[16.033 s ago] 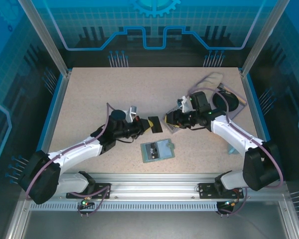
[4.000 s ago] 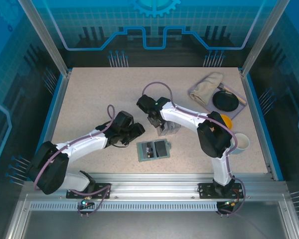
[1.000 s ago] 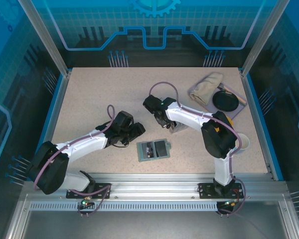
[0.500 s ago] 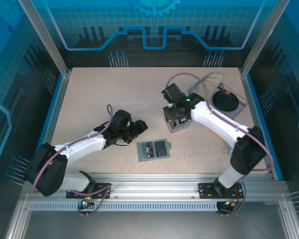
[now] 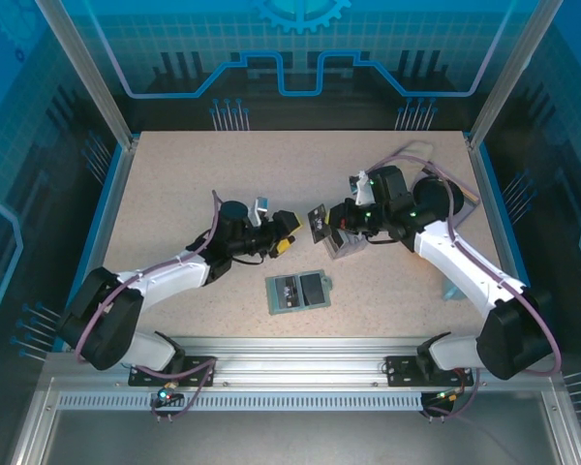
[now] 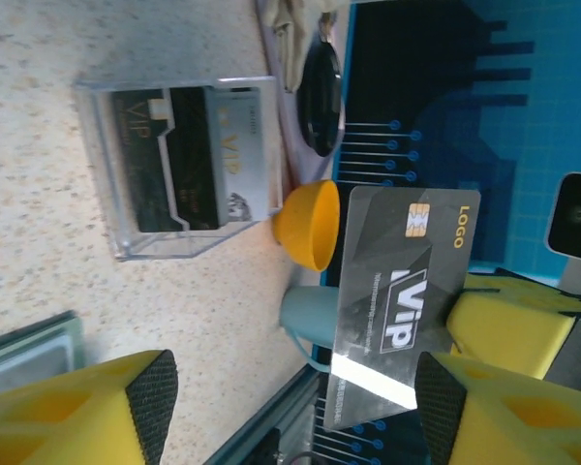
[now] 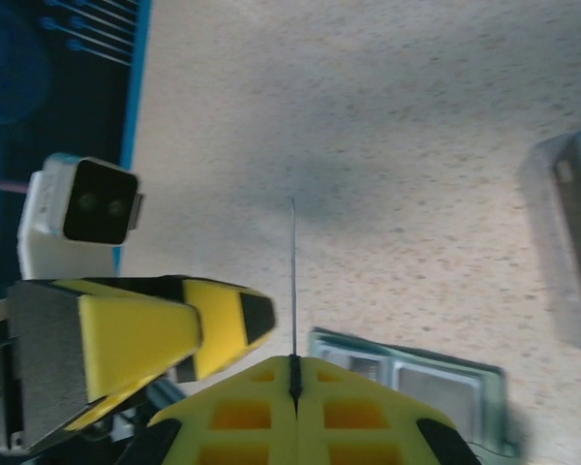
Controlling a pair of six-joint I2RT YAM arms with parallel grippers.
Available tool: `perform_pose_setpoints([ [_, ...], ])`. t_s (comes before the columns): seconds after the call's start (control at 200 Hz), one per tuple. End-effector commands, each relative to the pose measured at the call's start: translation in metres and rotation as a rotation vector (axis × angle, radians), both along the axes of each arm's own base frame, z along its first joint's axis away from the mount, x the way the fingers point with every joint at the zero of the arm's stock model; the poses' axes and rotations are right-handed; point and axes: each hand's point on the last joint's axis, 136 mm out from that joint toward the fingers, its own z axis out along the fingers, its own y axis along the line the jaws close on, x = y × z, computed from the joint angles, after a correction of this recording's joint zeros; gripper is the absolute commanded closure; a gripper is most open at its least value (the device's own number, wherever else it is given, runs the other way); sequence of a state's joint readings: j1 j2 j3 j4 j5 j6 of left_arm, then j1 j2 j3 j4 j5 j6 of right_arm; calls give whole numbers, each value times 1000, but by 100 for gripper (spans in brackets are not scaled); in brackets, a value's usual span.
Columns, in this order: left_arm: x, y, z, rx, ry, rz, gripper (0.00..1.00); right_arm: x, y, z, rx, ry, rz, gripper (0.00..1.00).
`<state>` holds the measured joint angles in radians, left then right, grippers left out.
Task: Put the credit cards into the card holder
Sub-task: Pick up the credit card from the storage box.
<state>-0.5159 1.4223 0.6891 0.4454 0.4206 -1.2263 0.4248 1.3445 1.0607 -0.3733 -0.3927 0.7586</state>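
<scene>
Right end effector point(image 7: 293, 369) pinching dark credit card point(image 6: 399, 291), printed VIP, LOGO

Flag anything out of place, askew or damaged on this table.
Nothing is spilled or damaged. One card is off the table: the shut right fingers pinch it by an edge in the air, just ahead of the open left fingers. The card holder lies a little skewed to the table's front edge.
</scene>
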Motion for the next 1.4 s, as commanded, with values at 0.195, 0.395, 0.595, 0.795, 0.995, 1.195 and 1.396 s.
perform_pose_setpoints([
  [0.195,6,-18,46,-114,-108,-74,54,-2,19,21,206,26,39,96],
  [0.395,6,-19,51,-121,-126,-81,80,-4,18,16,212,49,55,94],
  [0.595,-2,-19,50,-94,-158,-123,97,-9,15,21,262,51,130,84],
  [0.795,-10,-25,55,-141,-176,-184,100,-7,15,23,309,62,185,72],
  [0.995,-11,-27,64,-175,-198,-198,100,-1,16,14,308,84,194,68],
  [1.195,-11,-25,52,-141,-159,-188,94,-2,17,16,313,75,206,88],
  [1.396,-18,10,-17,169,55,-62,50,-14,-1,-16,107,87,150,96],
])
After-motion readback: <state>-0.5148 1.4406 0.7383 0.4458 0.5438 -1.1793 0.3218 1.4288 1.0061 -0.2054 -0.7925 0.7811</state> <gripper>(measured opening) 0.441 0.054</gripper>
